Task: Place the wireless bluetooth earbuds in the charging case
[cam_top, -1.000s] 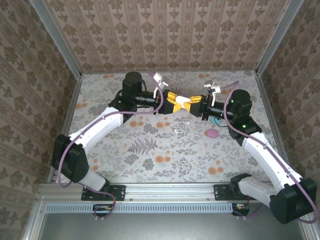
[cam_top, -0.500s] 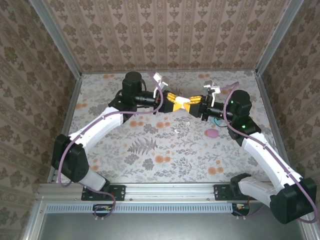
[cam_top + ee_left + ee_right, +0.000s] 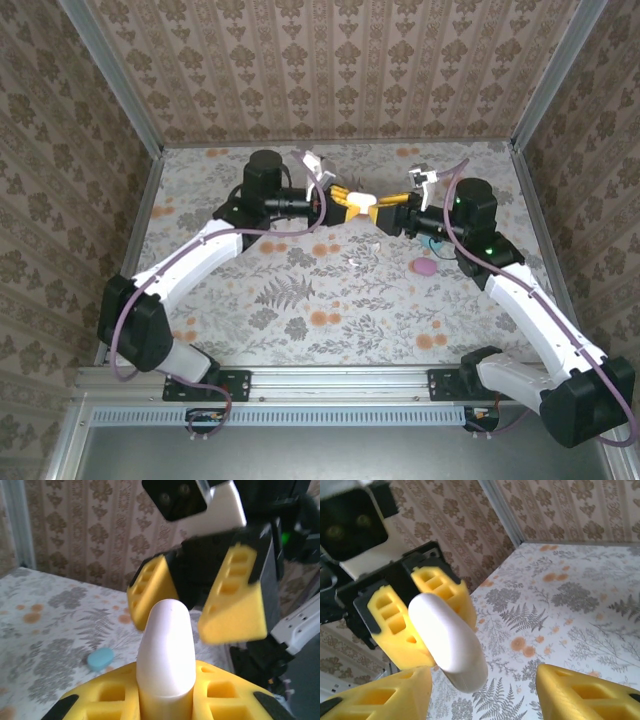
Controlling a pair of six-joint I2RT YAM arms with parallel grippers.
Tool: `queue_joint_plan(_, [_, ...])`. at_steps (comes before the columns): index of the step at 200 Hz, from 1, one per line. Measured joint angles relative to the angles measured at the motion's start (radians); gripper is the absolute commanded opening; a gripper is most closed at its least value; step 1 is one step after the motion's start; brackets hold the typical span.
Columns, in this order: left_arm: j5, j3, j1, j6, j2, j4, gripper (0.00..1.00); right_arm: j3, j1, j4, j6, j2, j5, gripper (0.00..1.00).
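2 yellow foam fingers (image 3: 222,700) of the left gripper (image 3: 165,692) are clamped on 1 end of a white pebble-shaped charging case (image 3: 166,640). The case juts out past the fingertips and is held in the air.

The right gripper (image 3: 481,685) faces it tip to tip with its jaws spread wide. It has 1 finger at each side of the case's free end, just beside it; whether either pad touches the case cannot be told.

On the flowered table (image 3: 300,300) beneath the 2 grippers lies a tiny white bit (image 3: 356,260), too small to tell whether it is an earbud. A pink oval piece (image 3: 424,266) lies a little farther out, just beside the right arm. In the left wrist view, 1 teal oval piece (image 3: 101,658) rests on the table below the left gripper and off to its side, well apart from the white case.
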Motion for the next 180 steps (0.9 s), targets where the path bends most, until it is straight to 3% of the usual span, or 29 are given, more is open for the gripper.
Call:
queue_joint_plan(75, [-0.14,-0.176,-0.006,0.196,-0.102,0.1,0.18,0.079,0.0,-0.145,0.023,0.001,-0.038,0.67])
queue_joint_plan(180, [-0.164,-0.206,-0.034,0.274,-0.116,0.147,0.19,0.128,0.051,-0.259,-0.091,0.027,-0.086,0.69])
